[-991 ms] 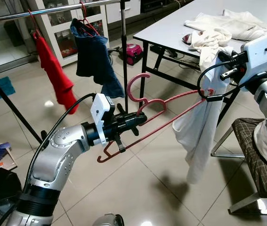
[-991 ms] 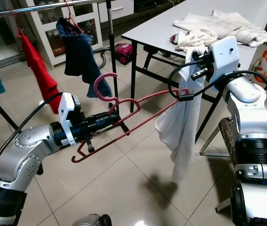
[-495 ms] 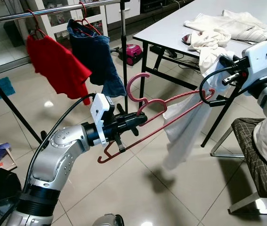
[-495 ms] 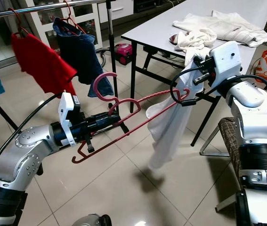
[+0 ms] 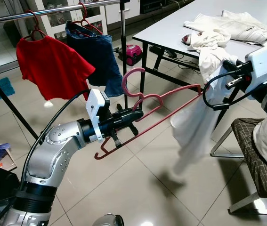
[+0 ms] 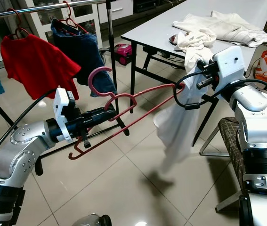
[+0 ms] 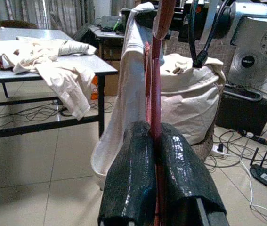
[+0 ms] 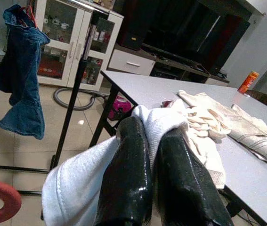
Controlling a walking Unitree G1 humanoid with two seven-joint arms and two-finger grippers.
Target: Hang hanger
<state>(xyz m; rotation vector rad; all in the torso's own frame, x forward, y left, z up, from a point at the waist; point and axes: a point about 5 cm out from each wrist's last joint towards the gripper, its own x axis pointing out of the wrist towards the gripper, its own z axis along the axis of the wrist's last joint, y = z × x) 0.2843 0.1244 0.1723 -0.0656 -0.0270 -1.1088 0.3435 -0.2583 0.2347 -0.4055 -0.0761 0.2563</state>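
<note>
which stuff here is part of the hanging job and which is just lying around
In the job: red hanger in the left claw; white garment in the right claw; clothes rail.

Lying about: pile of white clothes on the table; pink vacuum.

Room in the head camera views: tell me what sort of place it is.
Probably a home's living or laundry area: a clothes rail holding a red shirt, a table piled with laundry, a glass-door cabinet and a tiled floor.

Bright indoor lamp light; floor tiles (image 5: 138, 188) glare (white garment (image 5: 190, 136) motion-blurred).
</note>
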